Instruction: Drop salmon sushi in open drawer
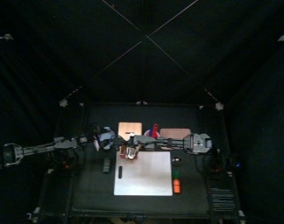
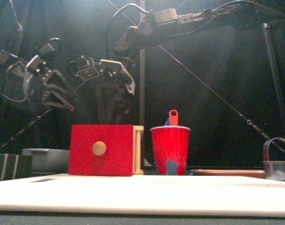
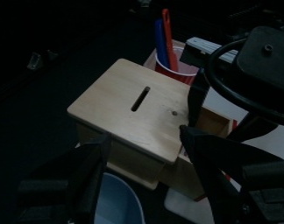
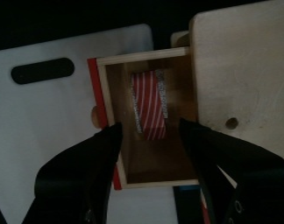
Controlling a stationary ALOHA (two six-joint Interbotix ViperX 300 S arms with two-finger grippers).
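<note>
1. The right gripper (image 4: 148,140) hangs over the drawer (image 4: 142,175), its 2 jaws spread wide and empty.
2. Beyond them, the salmon sushi (image 4: 149,107) lies inside the drawer; it looks light, soft and squashable, best pinched gently across its sides.
3. The left gripper (image 3: 145,166) stands open beside the wooden box (image 3: 132,105).

Pale tan wooden box (image 3: 138,105): smooth matt wood w/ faint grain. Orange-brown drawer tray (image 4: 151,131): matt wood inside. Red plastic cup (image 2: 171,148): slightly glossy. White cutting board (image 4: 57,114): smooth matt plastic.
</note>
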